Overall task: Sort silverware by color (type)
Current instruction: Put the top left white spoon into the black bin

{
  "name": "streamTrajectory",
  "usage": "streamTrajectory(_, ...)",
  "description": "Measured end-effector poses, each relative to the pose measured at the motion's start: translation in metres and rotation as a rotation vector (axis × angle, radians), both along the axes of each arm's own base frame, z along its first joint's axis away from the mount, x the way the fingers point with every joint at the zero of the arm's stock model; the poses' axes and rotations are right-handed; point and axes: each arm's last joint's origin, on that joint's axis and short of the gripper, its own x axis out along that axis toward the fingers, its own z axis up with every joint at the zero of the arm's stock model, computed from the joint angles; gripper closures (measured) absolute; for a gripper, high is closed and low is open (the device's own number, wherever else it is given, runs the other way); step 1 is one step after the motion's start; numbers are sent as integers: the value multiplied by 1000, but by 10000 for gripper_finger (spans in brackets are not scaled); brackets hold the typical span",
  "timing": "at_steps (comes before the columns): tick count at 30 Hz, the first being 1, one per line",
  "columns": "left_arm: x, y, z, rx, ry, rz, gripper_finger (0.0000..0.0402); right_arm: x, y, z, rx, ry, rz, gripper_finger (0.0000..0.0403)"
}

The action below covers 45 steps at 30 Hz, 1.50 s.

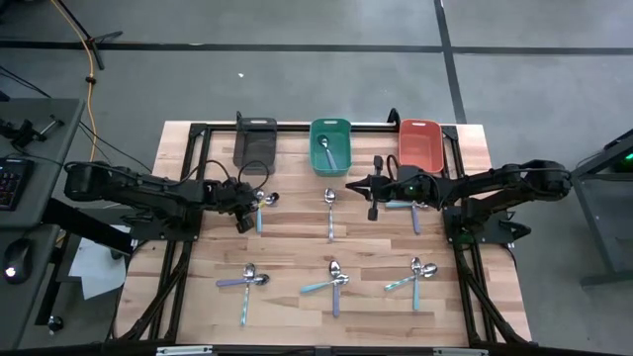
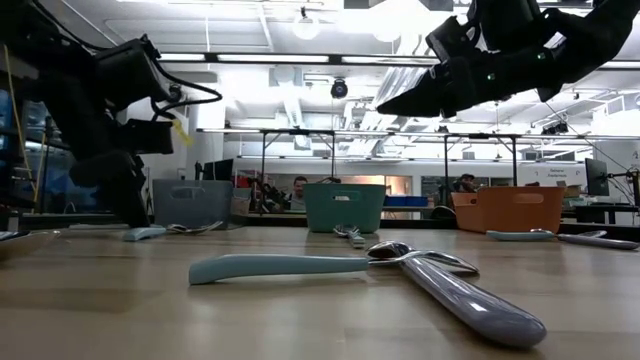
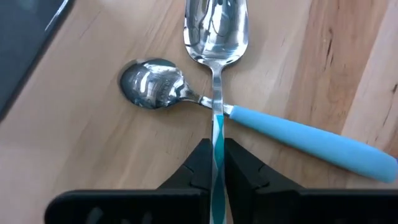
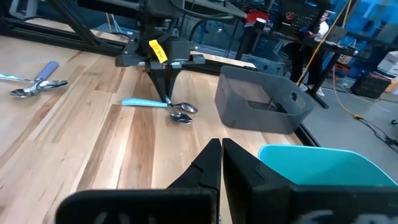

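A: From above, where did the silverware lie?

B: Mostly in crossed pairs over the worktop [image 1: 297, 247]. One spoon [image 1: 327, 150] already sat in the teal bin [image 1: 330, 146], which stood between the dark grey bin [image 1: 255, 139] and the orange bin [image 1: 420, 144]. The left hand [image 1: 259, 201] was down on the pair near the grey bin. The right hand [image 1: 348, 185] hung in front of the teal bin, holding nothing, fingers together.

A: And level with the worktop?

B: A teal-handled spoon [image 2: 300, 266] crossed a lilac one [image 2: 470, 298] up close. They looked light, stiff and flat-lying, so little for fingers to get under.

A: The left wrist camera?

B: The left hand's fingers [image 3: 200, 168] were clamped on a slim striped handle [image 3: 217, 137], bowl pointing away. It lay across a light blue spoon [image 3: 298, 140]. I'd judge polished metal slippery; the handle was the sounder hold. Lifting could drag the crossed spoon along.

A: Right wrist?

B: It showed open wood on either side of that pair, and the grey bin's wall nearby, the edge to clear.
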Motion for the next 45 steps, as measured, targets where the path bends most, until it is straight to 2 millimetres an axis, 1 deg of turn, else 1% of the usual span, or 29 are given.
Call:
streamTrajectory(3,-1,-1,7,-15,-8,8,391,0,0,0,-2,0,-8,403)
streamTrajectory(4,0,-1,11,-16,-21,13,391,0,0,0,-1,0,-9,403)
streamTrajectory(6,6,1,26,-3,-66,44,391,0,0,0,15,-3,-13,403)
streamTrajectory(9,9,6,45,21,-70,85,391,0,0,0,24,-4,-15,403)
streamTrajectory(12,19,14,73,54,-131,137,391,0,0,0,24,-4,-15,403)
streamTrajectory(15,22,31,97,109,-151,229,391,0,0,0,24,-6,-15,403)
streamTrajectory(18,24,56,119,150,-198,315,391,0,-1,1,19,-10,-35,403)
streamTrajectory(21,21,84,127,175,-209,412,391,0,-1,1,18,-10,-41,403)
streamTrajectory(23,19,102,124,150,-222,447,391,0,-1,1,18,-10,-41,403)
streamTrajectory(26,18,128,113,114,-226,499,391,0,-1,1,18,-9,-41,403)
streamTrajectory(29,18,150,95,83,-194,554,391,0,-1,1,18,-9,-41,403)
streamTrajectory(32,19,167,77,52,-168,587,391,0,-1,1,18,-9,-41,403)
streamTrajectory(35,20,177,61,3,-143,588,391,0,-1,0,18,-8,-42,403)
streamTrajectory(38,23,182,50,-18,-136,576,391,0,-1,0,18,-8,-41,403)
streamTrajectory(42,27,186,41,-19,-125,568,392,0,-1,0,18,-8,-41,403)
streamTrajectory(45,25,189,36,-31,-110,581,392,0,-1,0,18,-8,-41,403)
